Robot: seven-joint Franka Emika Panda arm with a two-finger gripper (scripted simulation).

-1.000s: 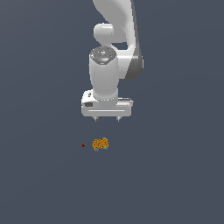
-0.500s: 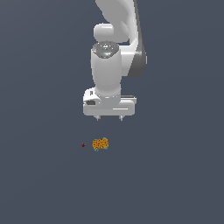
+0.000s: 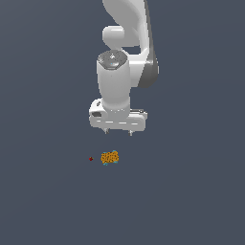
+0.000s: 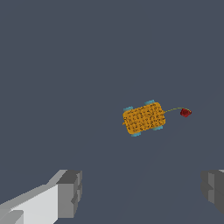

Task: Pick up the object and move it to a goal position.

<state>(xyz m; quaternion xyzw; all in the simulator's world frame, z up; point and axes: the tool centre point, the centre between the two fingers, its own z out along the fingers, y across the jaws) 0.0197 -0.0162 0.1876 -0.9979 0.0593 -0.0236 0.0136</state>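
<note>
- The grey surface [image 3: 43,191] fills both views, flat and uniform, and bears the small things below the arm.
- The white Panda arm [image 3: 127,52] comes down from the upper edge of the exterior view, its wrist pointing straight down at the surface.
- The gripper [image 3: 118,132] hangs above the surface and touches nothing; its two fingers are spread wide apart, released, with only bare surface between them. In the wrist view the finger pads [image 4: 70,194] stand far to either side of the picture.
- The object [image 3: 110,157], an orange-yellow oblong lump with dark speckles and teal flecks, lies flat on the surface, below the gripper and slightly toward the exterior view's left of it. In the wrist view it lies ahead of the fingers, not between them.
- A tiny red dot [image 3: 91,159] sits just beside the object, on the exterior view's left of it; in the wrist view a thin line joins the two.
</note>
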